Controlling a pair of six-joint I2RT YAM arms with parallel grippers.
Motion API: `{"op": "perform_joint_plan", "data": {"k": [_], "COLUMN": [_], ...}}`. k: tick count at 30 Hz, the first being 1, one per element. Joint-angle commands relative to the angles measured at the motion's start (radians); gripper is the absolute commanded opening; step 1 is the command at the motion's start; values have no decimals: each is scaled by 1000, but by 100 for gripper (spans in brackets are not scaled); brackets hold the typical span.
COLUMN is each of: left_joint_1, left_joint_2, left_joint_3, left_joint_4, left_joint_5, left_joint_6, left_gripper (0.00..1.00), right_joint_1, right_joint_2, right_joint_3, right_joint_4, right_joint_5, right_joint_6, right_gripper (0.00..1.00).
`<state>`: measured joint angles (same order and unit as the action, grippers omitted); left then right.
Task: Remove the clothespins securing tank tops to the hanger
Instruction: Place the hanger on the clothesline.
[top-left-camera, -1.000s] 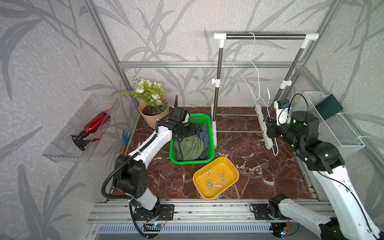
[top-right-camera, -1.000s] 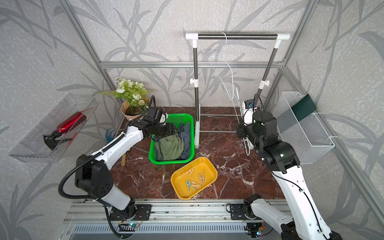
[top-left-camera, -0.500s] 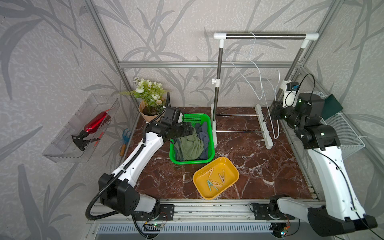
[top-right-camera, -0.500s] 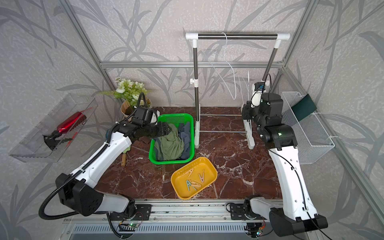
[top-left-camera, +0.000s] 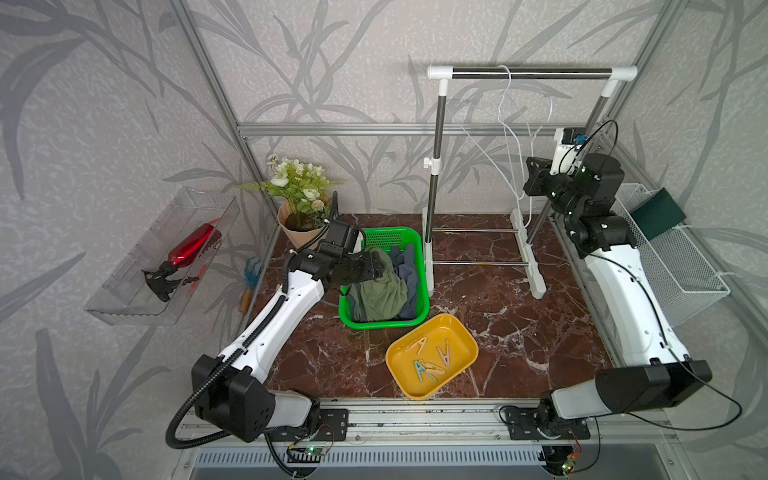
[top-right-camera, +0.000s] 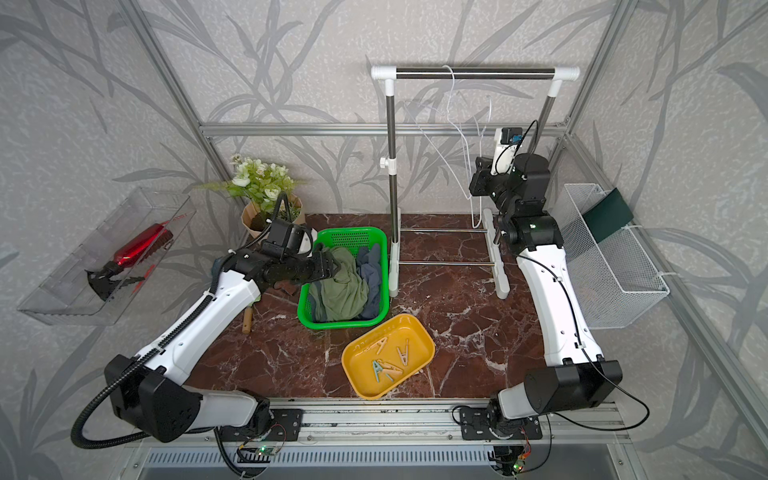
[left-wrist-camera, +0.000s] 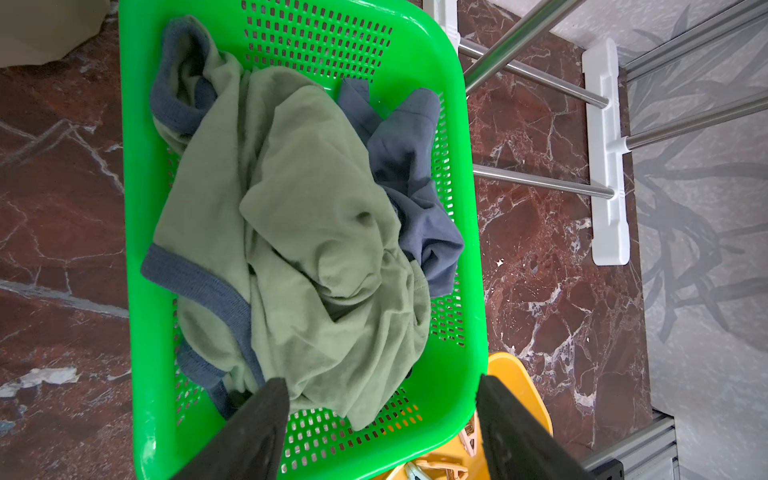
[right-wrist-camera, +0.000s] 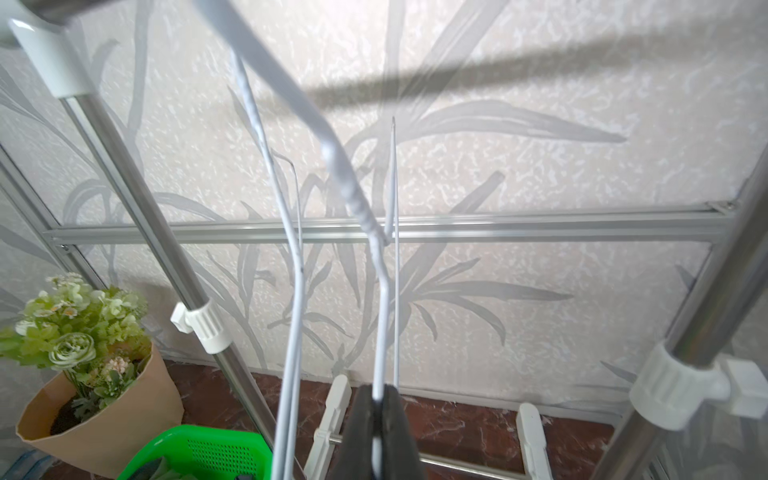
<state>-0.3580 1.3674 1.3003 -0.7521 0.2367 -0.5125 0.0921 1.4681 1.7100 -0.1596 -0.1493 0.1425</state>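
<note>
Jaws on the right arm (top-left-camera: 623, 291), up beside the rack rail (top-left-camera: 532, 75) in the upper right of both top views, are pinched shut on the bare white hanger (right-wrist-camera: 383, 316); its hook is still free, below the rail. The jaws on the left arm (top-left-camera: 282, 316) stand open and empty over the green basket (top-left-camera: 420, 257) at centre frame, where both tank tops (top-left-camera: 380, 291) lie crumpled. Just below the basket, the yellow tray (top-left-camera: 465, 332) holds the clothespins (top-left-camera: 430, 368), nearer the left arm. No pin shows on the hanger, so I judge only hooking it on the rail and releasing the wire are left.
</note>
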Motion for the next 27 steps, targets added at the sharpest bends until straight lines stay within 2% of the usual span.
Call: {"op": "perform_joint_plan", "data": {"k": [1, 19, 22, 27], "left_joint_1": [4, 4, 4, 4], "left_joint_2": [-17, 21, 31, 54], "left_joint_3": [-22, -61, -61, -58], "left_joint_4": [-1, -6, -3, 7], "left_joint_5": [8, -3, -4, 2], "left_joint_6": [-9, -2, -1, -2], "left_gripper": [73, 73, 73, 73], "right_joint_1": [-2, -2, -2, -2], "right_joint_2": [0, 322, 414, 649], "right_joint_3": [-39, 378, 559, 1035], "right_joint_4": [258, 132, -2, -344], "right_joint_5": [-39, 9, 11, 1], "right_joint_6": [43, 79, 75, 65], "right_gripper": [0, 0, 0, 0]}}
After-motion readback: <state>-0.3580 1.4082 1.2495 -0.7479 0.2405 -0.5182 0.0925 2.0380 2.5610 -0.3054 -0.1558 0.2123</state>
